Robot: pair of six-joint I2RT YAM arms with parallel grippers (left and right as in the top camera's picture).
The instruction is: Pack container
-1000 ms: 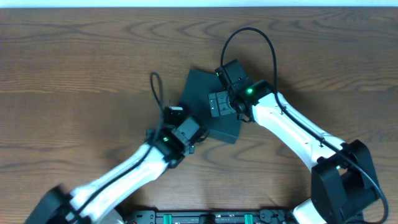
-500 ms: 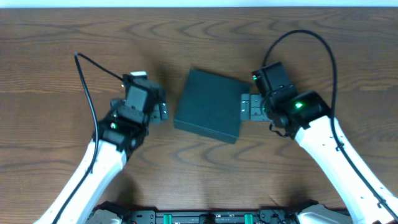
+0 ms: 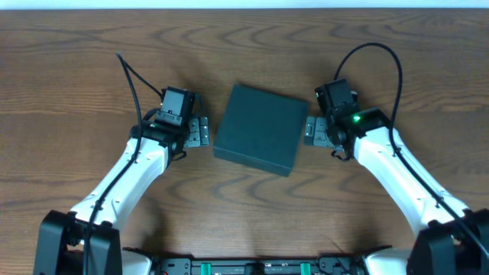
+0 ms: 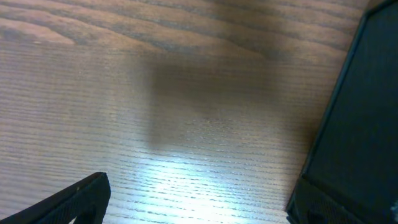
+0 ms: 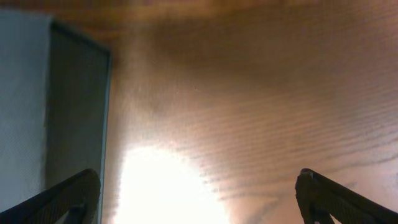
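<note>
The left gripper (image 3: pixel 200 131) is gaping wide and holding nothing, sitting just beside the left edge of the container (image 3: pixel 258 128). The right gripper (image 3: pixel 309 130) is also standing wide open and empty, just beside the container's right edge. The container is lying closed and slightly turned on the wooden table (image 3: pixel 76 61), between the two grippers.

Dark teal square container (image 3: pixel 257 129), lid closed, slightly rotated, mid-table
</note>
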